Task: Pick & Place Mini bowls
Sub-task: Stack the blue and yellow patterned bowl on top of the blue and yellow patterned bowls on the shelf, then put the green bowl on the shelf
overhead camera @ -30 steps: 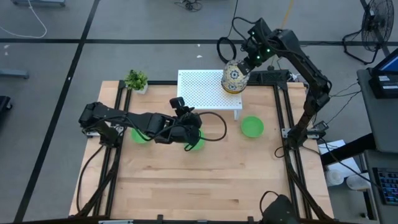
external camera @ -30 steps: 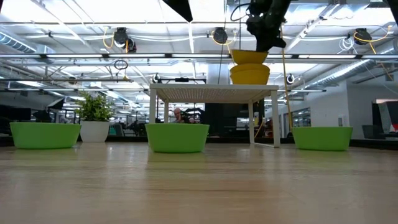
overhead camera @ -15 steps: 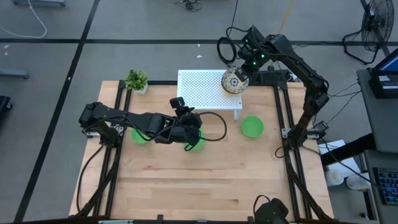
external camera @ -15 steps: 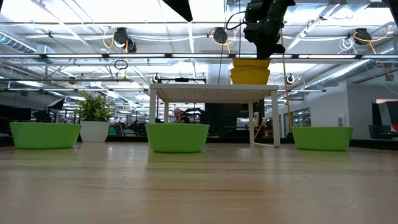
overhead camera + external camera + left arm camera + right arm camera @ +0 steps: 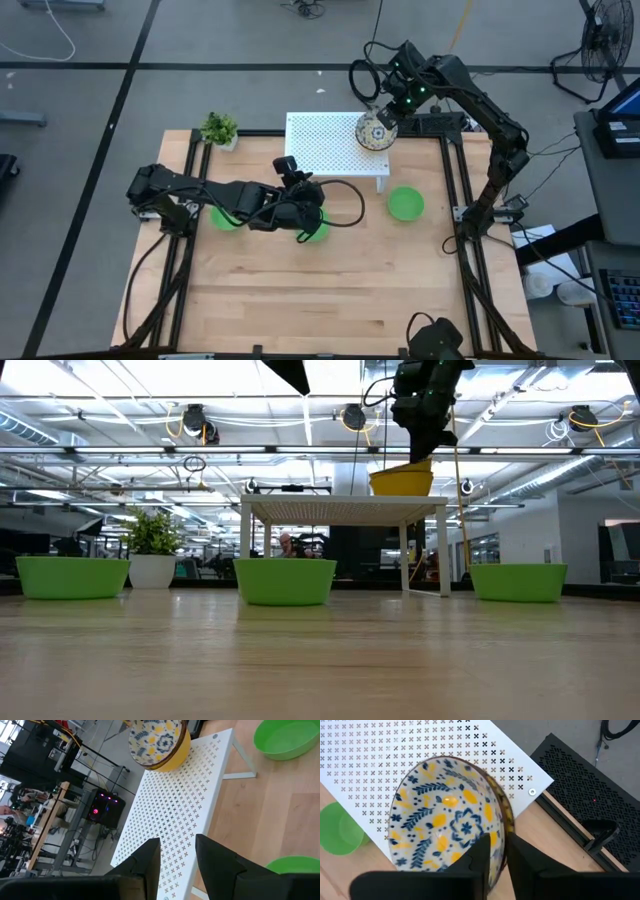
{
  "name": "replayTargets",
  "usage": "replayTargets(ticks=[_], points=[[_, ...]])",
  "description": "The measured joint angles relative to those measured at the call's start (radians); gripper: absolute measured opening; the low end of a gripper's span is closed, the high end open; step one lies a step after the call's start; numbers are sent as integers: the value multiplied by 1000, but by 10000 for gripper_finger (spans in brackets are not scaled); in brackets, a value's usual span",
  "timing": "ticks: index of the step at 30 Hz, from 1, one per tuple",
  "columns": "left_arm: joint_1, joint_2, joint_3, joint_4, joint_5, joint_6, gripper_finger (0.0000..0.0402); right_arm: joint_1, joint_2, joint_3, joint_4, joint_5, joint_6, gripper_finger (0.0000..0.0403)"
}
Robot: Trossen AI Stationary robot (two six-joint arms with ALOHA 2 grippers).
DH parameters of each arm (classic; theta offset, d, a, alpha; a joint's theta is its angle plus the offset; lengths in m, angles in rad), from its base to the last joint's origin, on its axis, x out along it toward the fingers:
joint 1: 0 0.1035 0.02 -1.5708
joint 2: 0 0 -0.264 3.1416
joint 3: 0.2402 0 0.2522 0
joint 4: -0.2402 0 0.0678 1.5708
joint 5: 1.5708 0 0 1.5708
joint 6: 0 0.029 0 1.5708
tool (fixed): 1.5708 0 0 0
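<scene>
Grey floor (image 5: 250, 40) (black tape lines), standing fan (image 5: 605, 40).

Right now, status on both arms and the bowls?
Right tool opening on patterned bowl, seated in the yellow stack on white rack. Left tool part open, behind middle green bowl. Nothing in the way.

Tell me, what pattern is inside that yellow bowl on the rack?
Blue-and-yellow floral on white, clearest in the right wrist view: yellow bowl.

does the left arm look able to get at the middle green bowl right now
Probably yes. The left gripper hangs just beyond the middle green bowl, fingers part open, and nothing lies between them. The right gripper is away at the rack, letting go of the yellow bowl.
</scene>
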Motion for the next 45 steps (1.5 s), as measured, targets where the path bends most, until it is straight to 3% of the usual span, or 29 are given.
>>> replayTargets(ticks=[25, 34, 40, 45], points=[[0, 0, 0, 0, 0, 0, 129, 0, -7, -1, 138, 3, -8, 118], [0, 0, 0, -3, 1, 0, 129, 0, -105, -2, 292, 25, -26, 119], [7, -1, 0, -24, 152, -3, 129, 43, -214, -2, 285, -104, -46, 119], [11, -1, 0, -60, 223, -56, 129, 168, -310, -36, 178, -191, -50, 117]])
